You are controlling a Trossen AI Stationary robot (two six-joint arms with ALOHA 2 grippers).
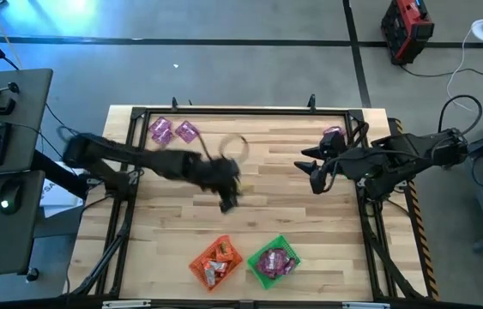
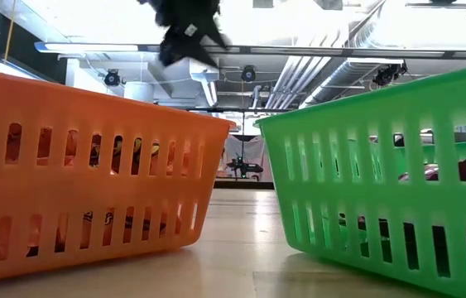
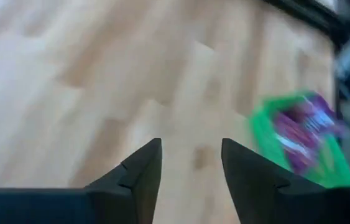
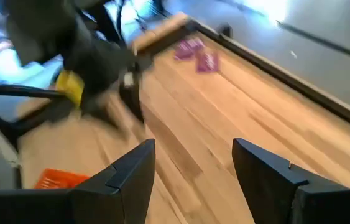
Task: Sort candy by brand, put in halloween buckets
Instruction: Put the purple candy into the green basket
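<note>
Overhead, pipes and ducts cross a bright ceiling above the grey floor (image 1: 224, 60). Below sits the pale planked wooden bench (image 1: 267, 215), framed in black rails. At its near edge stand the slotted orange plastic bucket (image 1: 217, 261) and slotted green plastic bucket (image 1: 274, 257), side by side, holding crinkly packets. Three shiny purple candy packets (image 1: 173, 130) lie at the far-left corner. The left tool (image 1: 228, 202) hangs mid-bench, released and empty; the right tool (image 1: 313, 175) waits toward the right side, likewise spread.

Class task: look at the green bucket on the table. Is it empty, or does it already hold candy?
It holds candy: the green bucket has purple packets inside in the high view, and the left wrist view shows the same.
</note>
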